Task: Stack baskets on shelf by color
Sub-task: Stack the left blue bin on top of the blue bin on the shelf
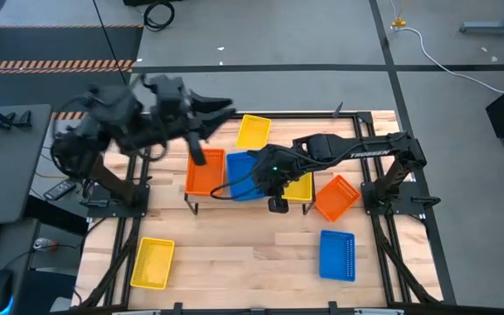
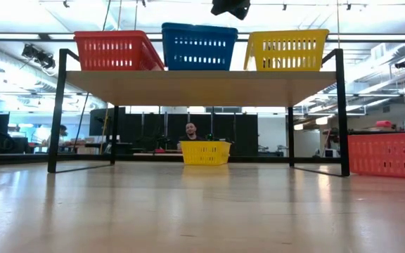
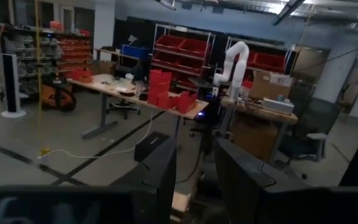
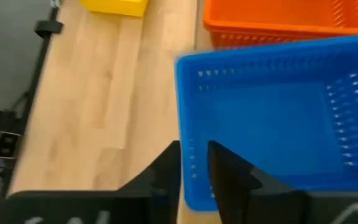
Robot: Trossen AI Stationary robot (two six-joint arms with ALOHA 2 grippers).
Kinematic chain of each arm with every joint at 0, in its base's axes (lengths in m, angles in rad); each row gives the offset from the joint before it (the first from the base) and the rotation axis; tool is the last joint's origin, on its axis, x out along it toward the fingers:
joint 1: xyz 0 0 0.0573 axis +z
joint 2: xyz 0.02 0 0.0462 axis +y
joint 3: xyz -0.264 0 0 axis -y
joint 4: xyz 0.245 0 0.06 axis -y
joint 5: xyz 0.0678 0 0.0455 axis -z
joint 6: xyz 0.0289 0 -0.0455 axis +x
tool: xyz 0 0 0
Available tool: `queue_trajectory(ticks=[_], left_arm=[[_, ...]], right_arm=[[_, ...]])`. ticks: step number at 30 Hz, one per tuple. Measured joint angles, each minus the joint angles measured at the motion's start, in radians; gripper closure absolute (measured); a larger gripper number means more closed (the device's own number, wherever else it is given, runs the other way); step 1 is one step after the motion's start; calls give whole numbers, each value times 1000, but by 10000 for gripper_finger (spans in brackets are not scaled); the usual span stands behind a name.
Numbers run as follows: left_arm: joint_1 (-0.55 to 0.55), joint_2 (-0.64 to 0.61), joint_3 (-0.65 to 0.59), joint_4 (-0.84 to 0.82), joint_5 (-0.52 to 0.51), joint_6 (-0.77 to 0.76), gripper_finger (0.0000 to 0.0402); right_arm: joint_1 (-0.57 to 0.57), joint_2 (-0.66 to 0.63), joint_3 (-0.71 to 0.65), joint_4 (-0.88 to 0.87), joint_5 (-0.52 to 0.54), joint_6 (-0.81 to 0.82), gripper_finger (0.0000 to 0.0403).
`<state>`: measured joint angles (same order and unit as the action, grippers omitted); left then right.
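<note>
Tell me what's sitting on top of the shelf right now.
On the shelf stand three baskets side by side: an orange basket, a blue basket and a yellow basket. Whether more baskets are nested inside them cannot be seen. From above, the right arm covers part of the blue and yellow ones.

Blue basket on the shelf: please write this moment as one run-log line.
shelf: orange, blue, yellow baskets in a row | right pincer: above blue basket wall, jaws slightly apart | left pincer: raised off table, holds nothing

The high view looked straight down; the low view faced level, sharing the shelf [image 1: 250,179] and its blue basket [image 2: 199,46].
</note>
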<state>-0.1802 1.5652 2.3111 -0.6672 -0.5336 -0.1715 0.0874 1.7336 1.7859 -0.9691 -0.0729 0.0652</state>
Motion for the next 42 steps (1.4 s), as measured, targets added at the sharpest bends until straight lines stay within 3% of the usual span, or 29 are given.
queue_trajectory(ticks=[6,10,18,23,30,37,42], left_arm=[[3,-56,1,-189,-5,-66,285],[3,-56,0,-285,-3,-160,285],[1,-45,0,-293,101,-232,285],[1,-58,0,-339,153,-229,285],[9,-53,0,-396,119,-216,285],[9,-28,0,-350,112,-211,285],[1,-27,0,-343,112,-251,285]], right_arm=[[0,0,0,2,-8,45,250],[0,0,0,4,-7,70,232],[2,16,-1,32,-16,12,226],[13,17,-1,34,-41,64,207],[50,34,-5,9,36,142,179],[45,34,-4,10,126,141,183],[34,34,-13,16,124,124,185]])
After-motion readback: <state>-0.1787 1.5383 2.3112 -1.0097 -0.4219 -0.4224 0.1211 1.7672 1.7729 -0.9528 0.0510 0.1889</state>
